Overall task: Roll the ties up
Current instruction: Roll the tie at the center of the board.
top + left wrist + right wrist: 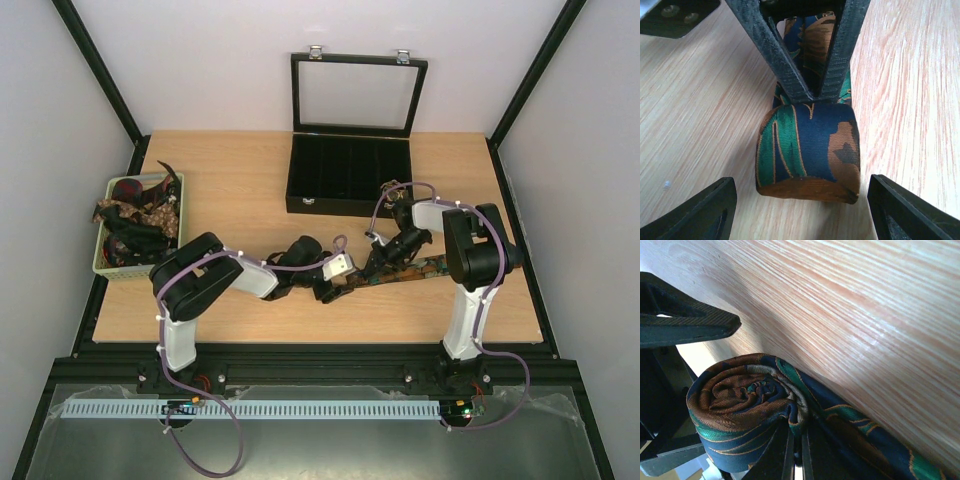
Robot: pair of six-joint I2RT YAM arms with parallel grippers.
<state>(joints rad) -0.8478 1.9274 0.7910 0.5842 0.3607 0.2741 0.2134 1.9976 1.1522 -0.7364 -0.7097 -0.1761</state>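
Left jaws flank the rolled tie [807,150], right jaws pinching it.

My left arm [200,285] stretched from the lower left toward the middle of the frame, and my left gripper [325,290] had its fingers spread wide. My right arm [470,250] bent in from the right, and my right gripper [377,270] was pinched tight.

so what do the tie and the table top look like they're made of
tie: woven fabric, probably silk or a silky synthetic; fine ribbing shows in the weave and the green threads have a soft sheen.
table: pale wood or wood-look laminate, cannot tell which; straight grain lines, smooth finish with a faint shine.
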